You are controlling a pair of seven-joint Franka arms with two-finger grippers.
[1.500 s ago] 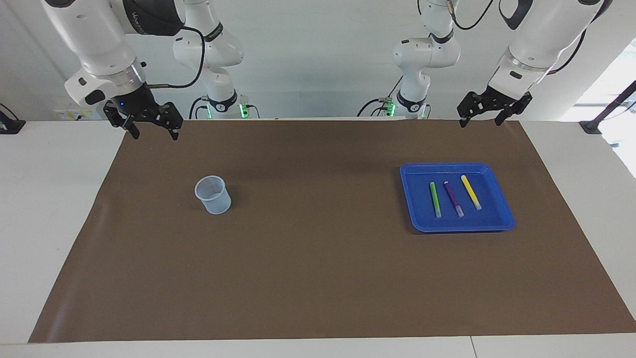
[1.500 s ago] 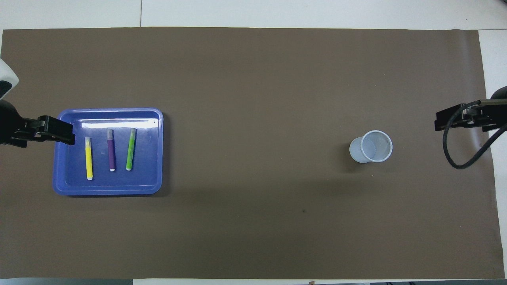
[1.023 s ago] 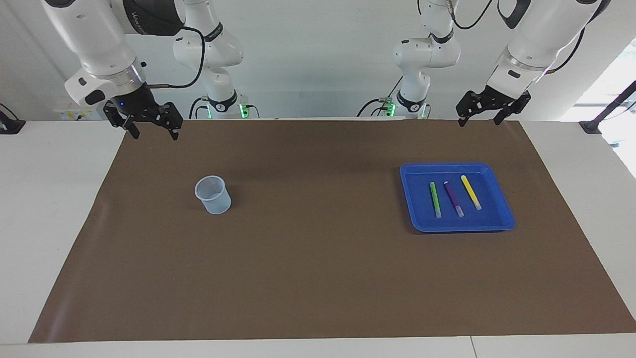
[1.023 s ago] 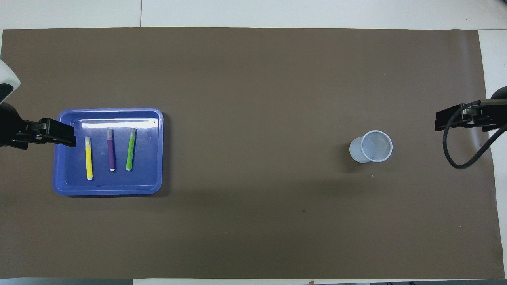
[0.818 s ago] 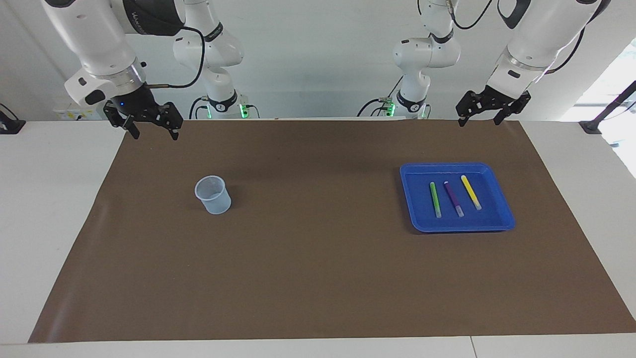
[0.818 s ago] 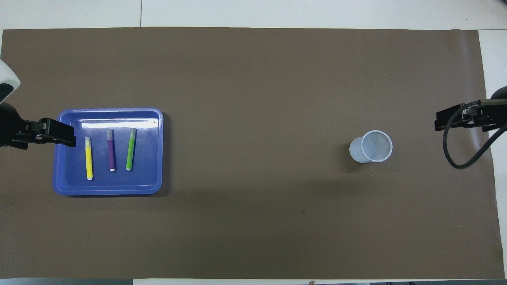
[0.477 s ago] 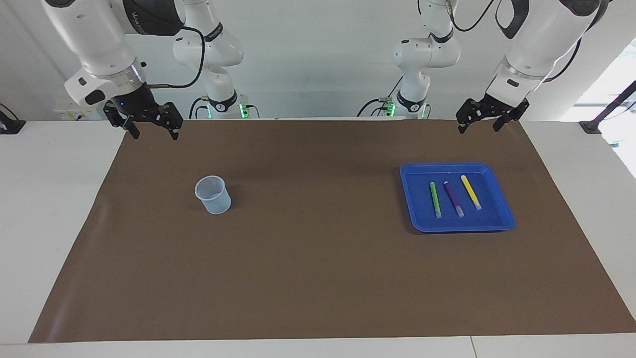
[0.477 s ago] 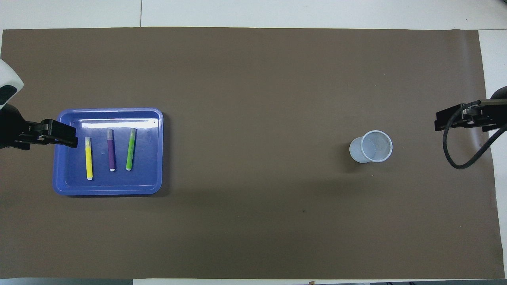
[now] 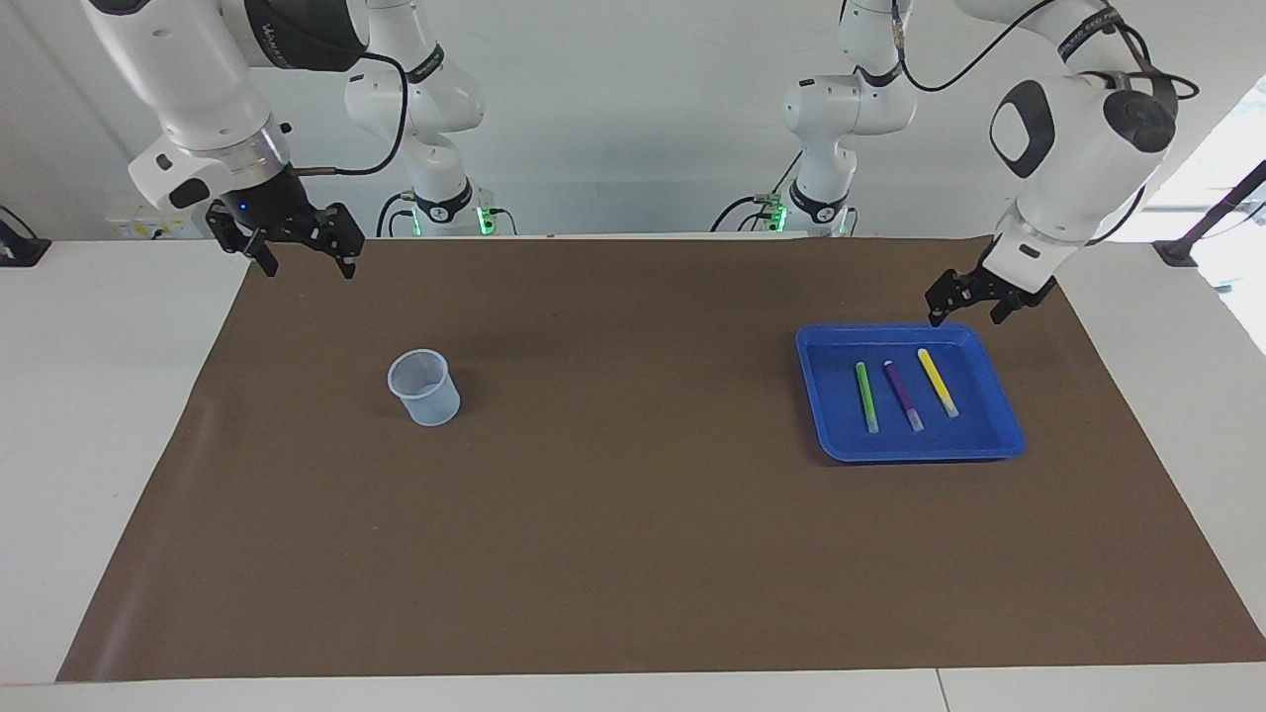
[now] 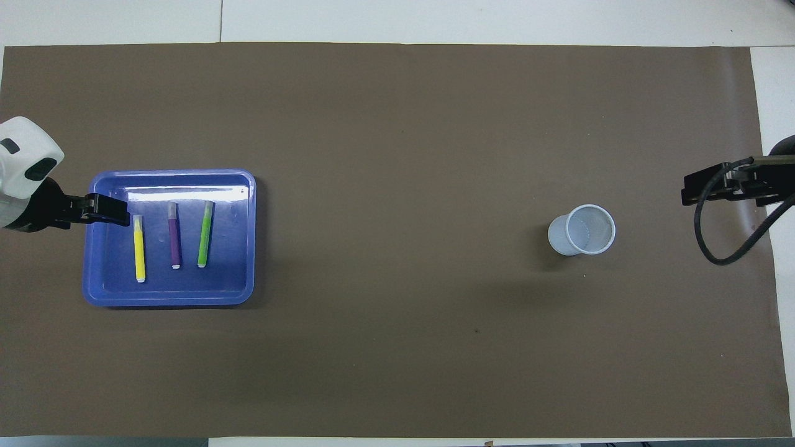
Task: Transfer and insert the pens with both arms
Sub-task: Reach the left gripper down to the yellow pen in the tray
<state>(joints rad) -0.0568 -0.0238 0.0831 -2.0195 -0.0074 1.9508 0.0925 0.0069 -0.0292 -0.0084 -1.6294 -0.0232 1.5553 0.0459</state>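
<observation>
Three pens lie side by side in a blue tray (image 9: 920,453) (image 10: 174,300) toward the left arm's end of the table: green (image 9: 866,396) (image 10: 205,233), purple (image 9: 902,394) (image 10: 174,236) and yellow (image 9: 937,381) (image 10: 140,248). My left gripper (image 9: 967,314) (image 10: 110,210) is open and empty. It hangs well above the tray's rim on the yellow pen's side and touches nothing. My right gripper (image 9: 307,267) (image 10: 714,183) is open and empty, and waits raised over the brown mat's edge at the right arm's end.
A clear plastic cup (image 9: 425,388) (image 10: 582,230) stands upright on the brown mat (image 9: 633,514) toward the right arm's end. A thin black angled stand (image 9: 1212,222) is fixed at the table's edge past the left arm.
My left arm has swung down and away from the robots, bringing its open gripper from the mat's edge to well above the tray's rim. The right arm, pens and cup have not moved.
</observation>
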